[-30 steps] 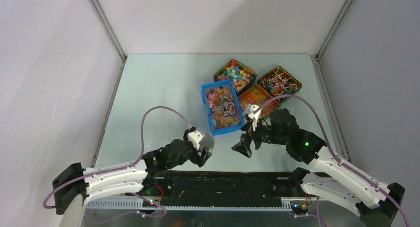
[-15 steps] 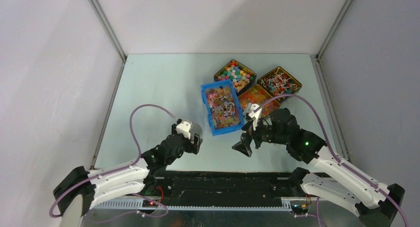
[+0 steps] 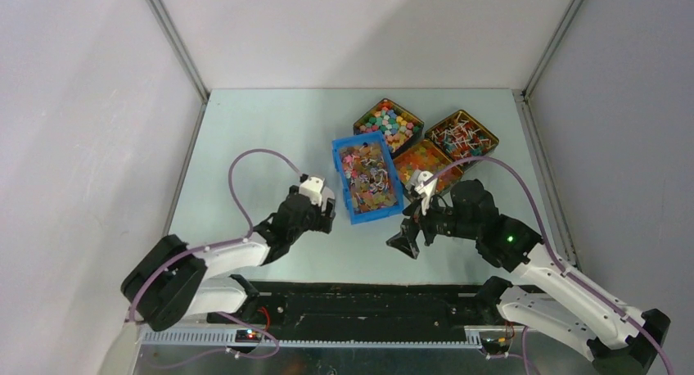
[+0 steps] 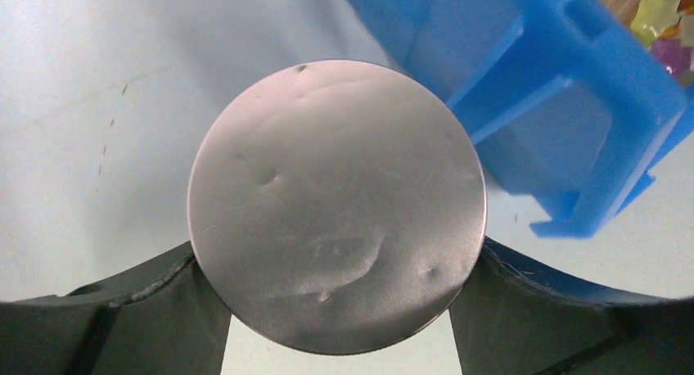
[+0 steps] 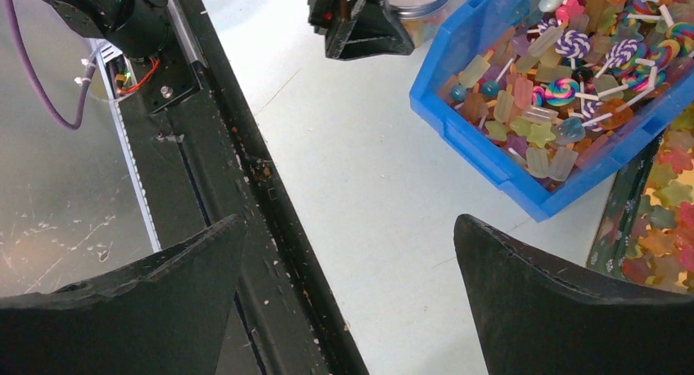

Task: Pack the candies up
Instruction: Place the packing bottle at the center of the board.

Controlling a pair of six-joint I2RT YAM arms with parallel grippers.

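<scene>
A blue bin holds many small mixed candies in orange, pink and white, with a few swirl lollipops among them; the candies show close up in the right wrist view. My left gripper is shut on a round clear jar with a silver lid, just left of the bin's near corner. The right wrist view shows the jar with sweets inside. My right gripper is open and empty, over the table near the bin's front right.
Three dark tins stand behind and right of the bin: coloured round sweets, orange star gummies and stick lollipops. The black base rail runs along the near table edge.
My left arm has carried the jar away from the near edge, up and left to the blue bin's near left corner, and the wrist has turned. The right arm has barely moved.
</scene>
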